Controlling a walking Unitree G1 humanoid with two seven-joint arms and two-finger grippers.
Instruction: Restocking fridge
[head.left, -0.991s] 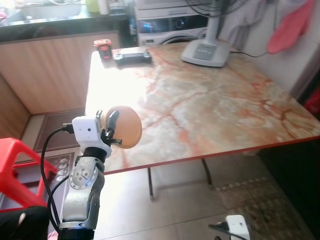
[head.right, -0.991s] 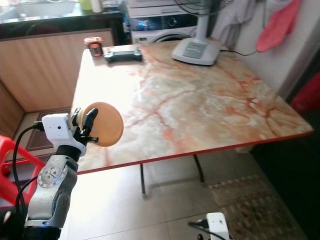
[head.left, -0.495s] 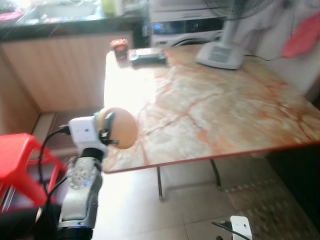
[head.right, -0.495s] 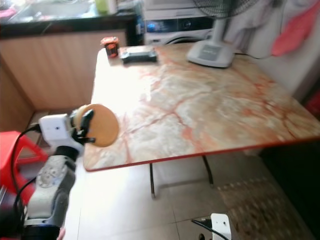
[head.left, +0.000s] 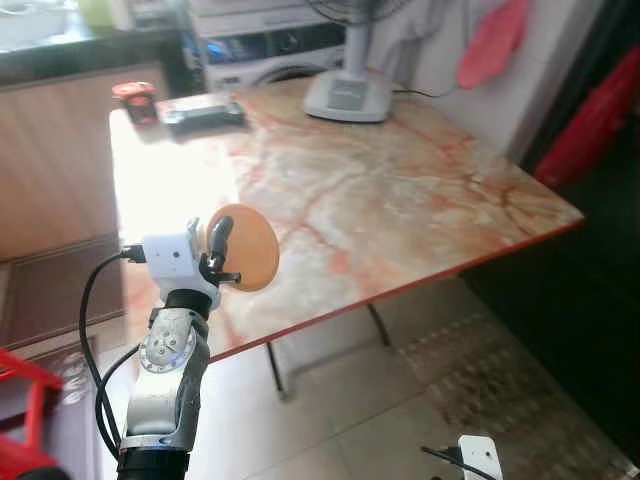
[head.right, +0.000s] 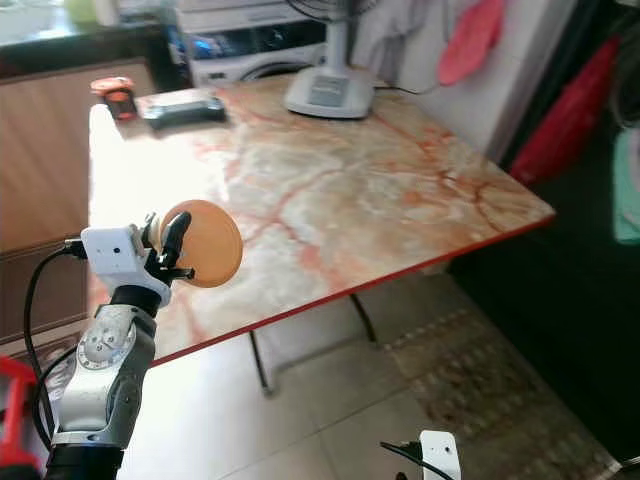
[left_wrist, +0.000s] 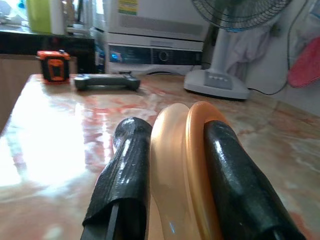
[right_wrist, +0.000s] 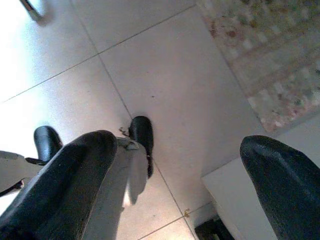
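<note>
Left eye view: left gripper clamps a round orange plate on edge, up at the marble table's near-left edge; far right, the right gripper hangs fingers apart, grasping nothing, above the tiled floor.

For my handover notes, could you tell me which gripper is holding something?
The left gripper, raised above the table, clamps an orange disc; the right gripper hangs open.

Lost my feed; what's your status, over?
Left gripper shut on round orange-tan disc, held above marble table's near edge. Right gripper open, hanging over tiled floor. Fridge unseen.
</note>
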